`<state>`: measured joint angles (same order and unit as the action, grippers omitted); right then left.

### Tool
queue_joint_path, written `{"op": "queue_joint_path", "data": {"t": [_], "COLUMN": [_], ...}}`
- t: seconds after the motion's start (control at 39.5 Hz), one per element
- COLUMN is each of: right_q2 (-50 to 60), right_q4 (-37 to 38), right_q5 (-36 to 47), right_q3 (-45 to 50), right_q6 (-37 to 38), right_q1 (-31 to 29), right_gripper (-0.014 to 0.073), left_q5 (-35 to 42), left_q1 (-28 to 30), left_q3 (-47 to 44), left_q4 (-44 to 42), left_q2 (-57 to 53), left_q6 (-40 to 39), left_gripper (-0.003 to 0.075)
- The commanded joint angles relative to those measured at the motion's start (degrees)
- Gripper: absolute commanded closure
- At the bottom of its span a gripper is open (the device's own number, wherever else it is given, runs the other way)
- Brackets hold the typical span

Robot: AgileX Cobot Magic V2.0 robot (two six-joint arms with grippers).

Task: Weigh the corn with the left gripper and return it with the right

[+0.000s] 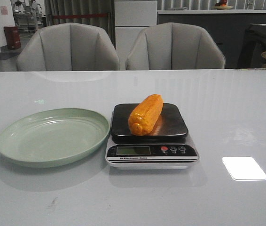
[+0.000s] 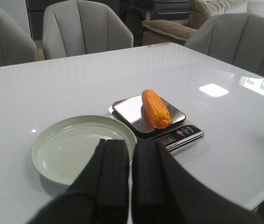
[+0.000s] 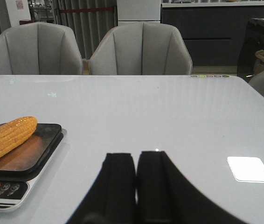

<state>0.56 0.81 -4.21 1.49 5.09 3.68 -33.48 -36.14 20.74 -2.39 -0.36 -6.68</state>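
Note:
The orange-yellow corn (image 1: pixel 146 114) lies lengthwise on the black platform of the scale (image 1: pixel 150 149) at the table's middle. It also shows in the left wrist view (image 2: pixel 156 108) and the right wrist view (image 3: pixel 7 137). My left gripper (image 2: pixel 131 145) is shut and empty, held back above the near rim of the green plate (image 2: pixel 71 144). My right gripper (image 3: pixel 136 156) is shut and empty, over bare table to the right of the scale (image 3: pixel 10 189). Neither gripper shows in the front view.
The pale green plate (image 1: pixel 15 141) sits just left of the scale, nearly touching it. Two grey chairs (image 1: pixel 68 47) stand behind the table's far edge. A bright light reflection (image 1: pixel 244 168) lies on the glossy table at right.

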Motion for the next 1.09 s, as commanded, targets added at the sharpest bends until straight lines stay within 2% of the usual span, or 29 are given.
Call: {"op": "queue_joint_path", "data": {"t": [0.0,0.18,0.33,0.43,0.61,0.86,0.94,1.06], "right_q2": [1.09,1.09,1.04,0.9,-4.73,-17.81,-19.74,-21.28], "right_q4": [0.55,0.55,0.55,0.55,0.55,0.48,0.48,0.53], "right_q5": [4.74,5.5,15.54,18.66,13.07,-8.59,-11.31,-11.19], "right_q3": [0.57,0.51,0.51,-1.11,-9.79,-24.13,-25.02,-24.97], "right_q6": [-0.14,-0.14,-0.14,-0.14,-0.14,-0.14,-0.14,-0.14], "right_q1": [-0.25,-0.25,-0.25,-0.25,-0.25,-0.25,-0.25,-0.25], "right_gripper": [0.0427,0.0427,0.0427,0.0427,0.0427,0.0427,0.0427,0.0427], "left_q5": [5.01,4.98,4.98,4.98,4.98,4.98,4.98,4.98], "left_q1": [0.09,0.09,0.09,0.09,0.09,0.09,0.09,0.09], "left_q3": [1.4,1.13,1.13,1.13,1.13,1.13,1.13,1.13], "left_q4": [-0.02,-0.02,-0.02,-0.02,-0.02,-0.02,-0.02,-0.02], "left_q2": [0.12,0.12,0.12,0.12,0.12,0.12,0.12,0.12], "left_q6": [-0.02,-0.02,-0.02,-0.02,-0.02,-0.02,-0.02,-0.02], "left_gripper": [0.0595,0.0595,0.0595,0.0595,0.0596,0.0596,0.0596,0.0596]}}
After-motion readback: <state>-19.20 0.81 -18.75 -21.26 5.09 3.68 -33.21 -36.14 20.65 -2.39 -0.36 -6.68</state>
